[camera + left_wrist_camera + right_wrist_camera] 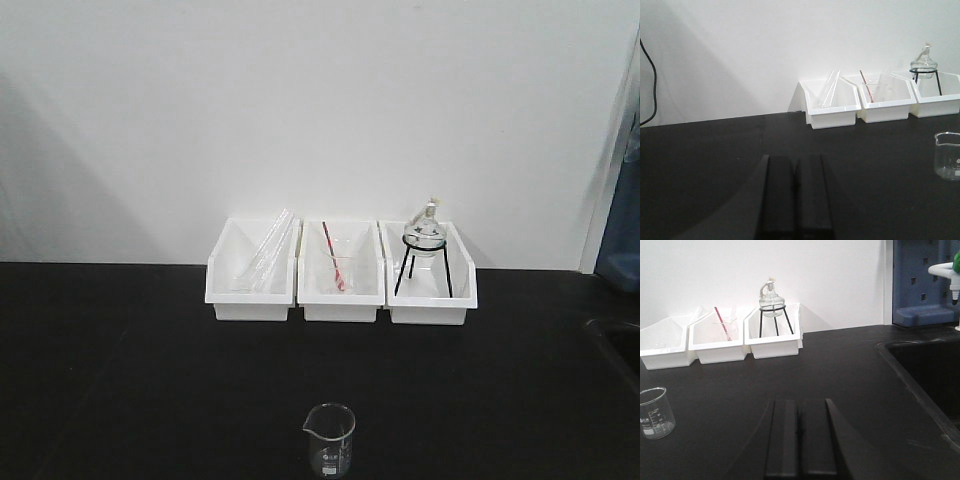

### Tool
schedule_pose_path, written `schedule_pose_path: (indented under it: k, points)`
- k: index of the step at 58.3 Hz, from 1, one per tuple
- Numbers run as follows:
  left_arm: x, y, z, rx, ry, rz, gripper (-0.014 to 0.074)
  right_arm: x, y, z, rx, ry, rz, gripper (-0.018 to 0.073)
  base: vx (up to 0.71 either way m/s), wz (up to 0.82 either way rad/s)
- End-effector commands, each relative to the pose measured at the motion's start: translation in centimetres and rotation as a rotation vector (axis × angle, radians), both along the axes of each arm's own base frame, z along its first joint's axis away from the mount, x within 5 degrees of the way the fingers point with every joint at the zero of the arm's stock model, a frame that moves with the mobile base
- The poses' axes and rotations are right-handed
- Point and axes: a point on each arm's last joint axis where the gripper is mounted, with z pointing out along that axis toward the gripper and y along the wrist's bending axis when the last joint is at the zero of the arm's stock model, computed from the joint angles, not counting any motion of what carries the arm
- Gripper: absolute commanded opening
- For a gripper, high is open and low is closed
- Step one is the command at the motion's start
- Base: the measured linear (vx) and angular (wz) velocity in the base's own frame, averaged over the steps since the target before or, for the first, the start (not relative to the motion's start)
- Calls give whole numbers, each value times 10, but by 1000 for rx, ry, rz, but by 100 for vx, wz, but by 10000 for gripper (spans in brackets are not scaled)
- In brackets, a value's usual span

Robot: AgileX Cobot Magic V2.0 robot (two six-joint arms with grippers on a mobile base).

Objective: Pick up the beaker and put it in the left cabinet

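The beaker (331,438), small clear glass with a spout and white marks, stands upright on the black counter near its front edge. It shows at the right edge of the left wrist view as the beaker (948,155) and at the far left of the right wrist view as the beaker (655,412). My left gripper (795,162) is shut with nothing between its fingers, raised over the counter, well left of the beaker. My right gripper (800,405) is shut and empty too, well right of it. The left cabinet is the left white bin at the back wall.
Three white open-front bins (341,272) line the back wall: glass rods in the left, a cup with a red-striped rod (337,262) in the middle, a flask on a black tripod (424,245) in the right. A sink (930,375) lies at the right, a blue rack (925,280) behind it.
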Motion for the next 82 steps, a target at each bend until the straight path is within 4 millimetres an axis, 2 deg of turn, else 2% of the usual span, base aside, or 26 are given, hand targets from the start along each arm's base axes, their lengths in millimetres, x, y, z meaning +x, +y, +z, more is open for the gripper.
schedule_pose_path:
  k: [1,67,82]
  points:
    - [-2,0,3,-22,-84,0,1,-1,-1,6,-10,-81,-8,-8,0,0]
    - [-2,0,3,-22,-84,0,1,-1,-1,8,-16,-109,-9,-8,0,0]
    - [-2,0,3,-22,-84,0,1,-6,-2,32,-14,-376,-23,-8,0,0]
